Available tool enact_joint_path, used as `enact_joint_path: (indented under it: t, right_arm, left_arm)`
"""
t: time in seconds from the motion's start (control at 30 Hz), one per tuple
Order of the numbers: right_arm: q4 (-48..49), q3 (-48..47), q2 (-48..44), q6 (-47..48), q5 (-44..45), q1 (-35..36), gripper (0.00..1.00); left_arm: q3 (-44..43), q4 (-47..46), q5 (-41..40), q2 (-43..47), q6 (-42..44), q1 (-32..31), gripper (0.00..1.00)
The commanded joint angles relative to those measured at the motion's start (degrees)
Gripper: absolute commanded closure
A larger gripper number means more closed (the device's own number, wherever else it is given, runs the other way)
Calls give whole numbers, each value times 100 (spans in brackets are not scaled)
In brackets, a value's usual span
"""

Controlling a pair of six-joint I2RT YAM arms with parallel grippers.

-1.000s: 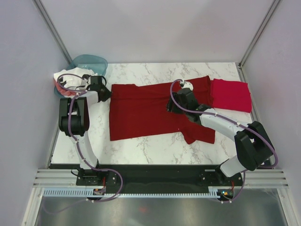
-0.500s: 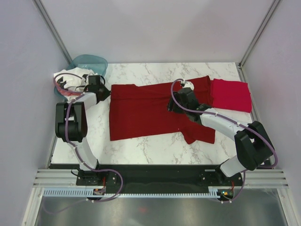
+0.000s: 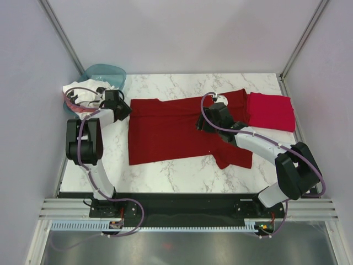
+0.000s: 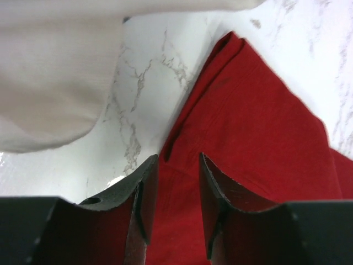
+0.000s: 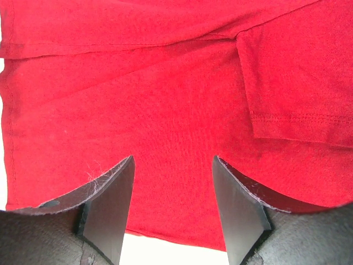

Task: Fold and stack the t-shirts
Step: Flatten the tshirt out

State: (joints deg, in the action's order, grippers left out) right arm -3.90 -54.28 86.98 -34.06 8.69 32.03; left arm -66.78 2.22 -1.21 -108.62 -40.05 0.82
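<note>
- Left gripper (image 4: 177, 160): fingers stood a narrow gap apart, clamping nothing. The cloth edge lay right under the gap.
- That edge was the far-left hem corner of the maroon t-shirt (image 3: 165, 130). From those fingers the shirt ran away toward the right.
- Right gripper (image 5: 172, 160): fingers stood wide, nothing between them, hovering over the shirt's chest. One sleeve (image 5: 287, 83) lay just beside it on the wrist view's right.
- Maroon shirt lay flat on the marble table (image 3: 160, 83), long axis left-right, hem at left, both sleeves at right.
- My read: the left arm was nearer the hem and the right arm nearer the sleeve end, so the next fold turns on that split.
- Crimson t-shirt (image 3: 270, 110) sat already folded at far right, touching the maroon shirt's sleeve end.
- White t-shirts (image 3: 77, 91) were heaped at the teal basin (image 3: 105, 73), just behind the left gripper.
- Count: one maroon shirt, one crimson shirt, one basin. The white pile was too bunched to count.
</note>
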Motion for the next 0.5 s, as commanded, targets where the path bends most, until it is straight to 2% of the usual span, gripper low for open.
enact_joint_path:
  t: [0.0, 0.2, 0.3, 0.43, 0.47]
  right_arm:
    - [39, -179, -6, 23, -7, -39, 33]
    - [39, -170, 3, 31, -7, -39, 33]
    - [38, -170, 3, 31, -7, -48, 33]
    - [39, -170, 12, 23, 1, -57, 33]
    - [39, -170, 12, 31, 1, -65, 33]
  left_arm:
    - [-186, 174, -46, -238, -3, -12, 57]
    - [-326, 288, 16, -353, 41, -12, 57]
    - [-396, 288, 7, -388, 59, -12, 61]
    - [-502, 305, 68, -485, 103, -12, 85]
    - [-520, 323, 86, -511, 112, -20, 86]
